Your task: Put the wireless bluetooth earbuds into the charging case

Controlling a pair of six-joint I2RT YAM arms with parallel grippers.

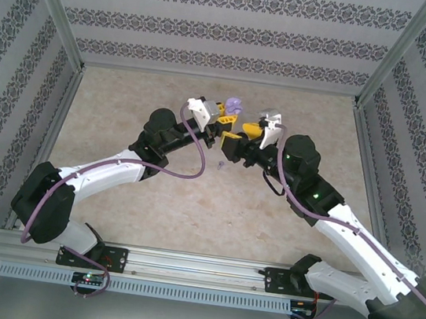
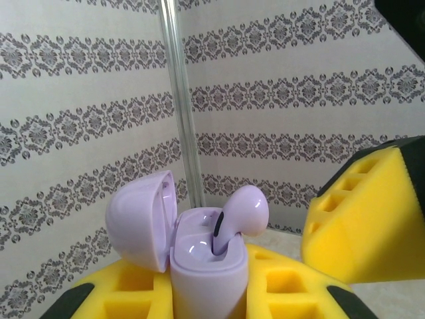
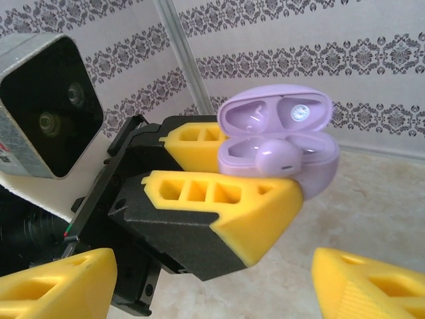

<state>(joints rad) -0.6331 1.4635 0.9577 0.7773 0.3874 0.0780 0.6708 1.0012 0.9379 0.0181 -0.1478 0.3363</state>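
From above: finds two white-and-black arms bent inward, meeting over the far middle of the beige table (image 1: 212, 223). Pinches a rounded lilac plastic charging case (image 1: 234, 105) in the left gripper (image 1: 225, 116), lifted clear of the tabletop. Sets the right gripper (image 1: 235, 140) just beside it, on the near side. Cannot tell from up here what sits inside the case. Notes a tiny pale speck (image 1: 220, 163) on the table beneath, too small to name.

From the left wrist: supplies the close detail. Presses yellow cut-out fingers (image 2: 126, 296) against both sides of the upright case, lid (image 2: 141, 219) swung open to the left. Seats a small lilac stemmed earbud (image 2: 242, 211) stem-down in one well, rounded head tilted and standing above the rim. Catches one yellow finger (image 2: 365, 219) of the right gripper close at the right, apart from the case.

From the right wrist: spreads its own yellow fingertips (image 3: 372, 286) wide at the bottom corners, with bare table between. Looks straight into the lid's two moulded hollows. Takes in the grey camera box (image 3: 46, 106) on the left wrist.
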